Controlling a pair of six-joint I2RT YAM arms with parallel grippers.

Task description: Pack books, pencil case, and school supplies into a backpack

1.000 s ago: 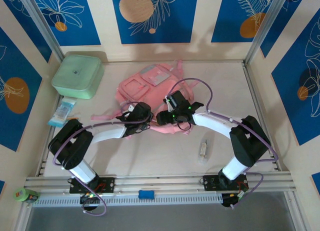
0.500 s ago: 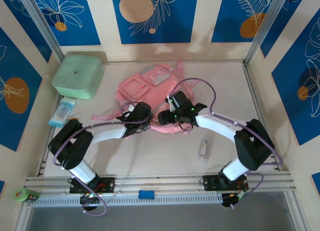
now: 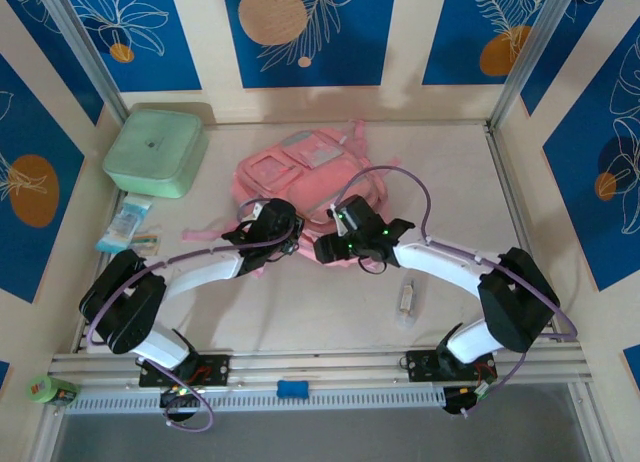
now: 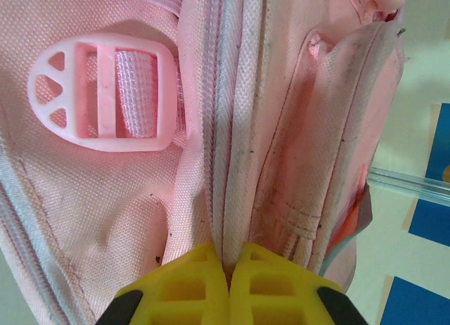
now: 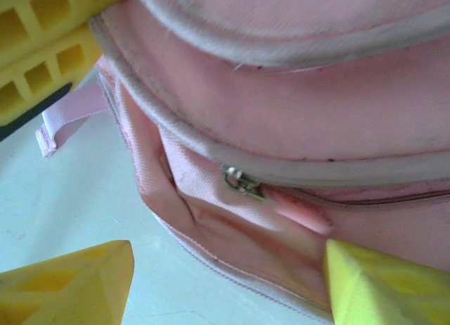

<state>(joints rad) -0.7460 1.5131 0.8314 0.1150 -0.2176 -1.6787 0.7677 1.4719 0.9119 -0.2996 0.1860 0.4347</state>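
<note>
Pale table [image 3: 330,317] boxed in by cream walls with blue leaf-print panels. Pink backpack [image 3: 300,172] flat at the far middle of it, front pockets up, straps trailing toward the near side.

Left fingers [image 4: 219,290] pressed together, pinching a fold of the backpack's near edge right beside a zip line. Pink plastic buckle [image 4: 105,93] on webbing up and left of the pinch in the left wrist view.

Right fingers [image 5: 77,283] spread wide at the same near edge, one tip on either side of a sagging fold of pink fabric, not closed on it. Small metal zip pull [image 5: 242,183] tucked under grey piping, beyond the tips and roughly between them. Yellow pads of the left fingers at the upper left of the right wrist view, close to a loose strap end [image 5: 67,121].

School supplies [image 3: 407,300], a slim stick in clear wrap, on bare table beside the right forearm, apart from the backpack.

Mint-green lidded box [image 3: 155,152] at the far left, pale blue packets [image 3: 127,225] just in front of it.
</note>
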